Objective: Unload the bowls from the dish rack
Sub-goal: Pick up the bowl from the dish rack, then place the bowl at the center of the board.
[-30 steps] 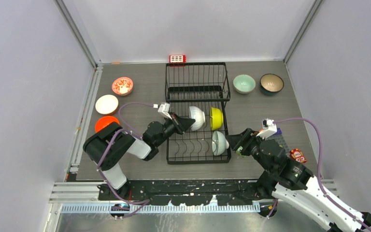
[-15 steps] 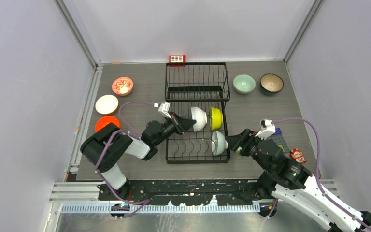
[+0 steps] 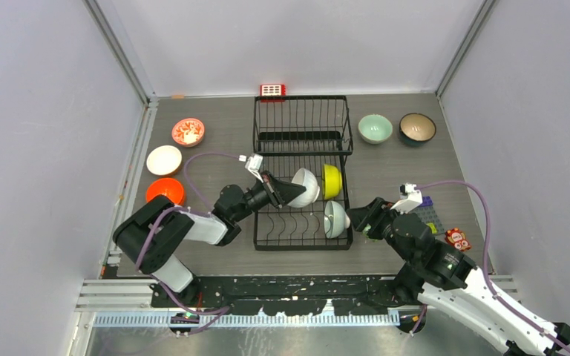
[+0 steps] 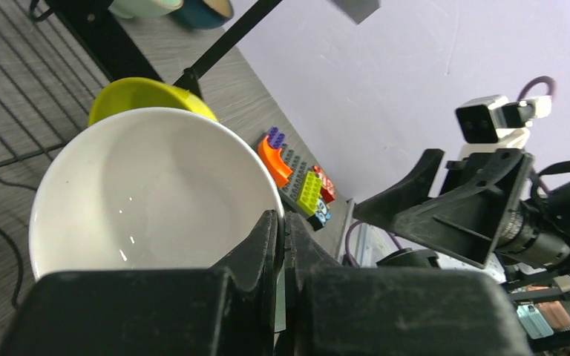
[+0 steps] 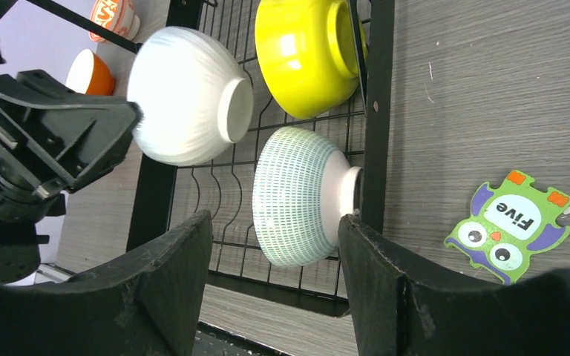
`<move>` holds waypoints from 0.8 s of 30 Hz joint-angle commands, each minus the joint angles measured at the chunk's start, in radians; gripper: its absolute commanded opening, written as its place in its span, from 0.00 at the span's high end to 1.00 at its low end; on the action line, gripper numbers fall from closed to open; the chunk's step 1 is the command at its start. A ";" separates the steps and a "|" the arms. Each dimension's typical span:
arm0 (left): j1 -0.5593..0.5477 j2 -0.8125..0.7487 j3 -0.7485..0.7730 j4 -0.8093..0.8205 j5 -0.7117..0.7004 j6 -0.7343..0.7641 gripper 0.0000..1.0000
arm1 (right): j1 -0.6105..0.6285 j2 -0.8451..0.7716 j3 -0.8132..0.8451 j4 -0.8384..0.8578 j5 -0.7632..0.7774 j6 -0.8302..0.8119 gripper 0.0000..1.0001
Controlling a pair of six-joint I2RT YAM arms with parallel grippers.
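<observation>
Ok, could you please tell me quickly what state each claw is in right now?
Left claw: closed, pinching the rim of the white bowl.
Right claw: open, holding nothing, facing the patterned bowl.

The white bowl (image 5: 185,96) is glazed, finely ribbed outside and smooth and glossy inside. The yellow bowl (image 5: 304,48) is smooth and shiny. The dish rack (image 5: 375,133) is black coated wire with a satin finish. The surface (image 5: 482,96) is matt grey wood grain.
</observation>
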 commanded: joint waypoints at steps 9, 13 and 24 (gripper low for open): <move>-0.011 -0.291 0.071 -0.167 0.139 0.052 1.00 | -0.003 0.096 0.192 -0.007 -0.059 -0.065 0.33; -0.076 -0.456 0.125 -0.489 0.154 0.191 1.00 | -0.003 0.172 0.329 -0.077 -0.126 -0.101 0.32; -0.297 -0.744 0.364 -1.353 -0.030 0.631 1.00 | -0.002 0.495 0.791 -0.412 -0.321 -0.165 0.31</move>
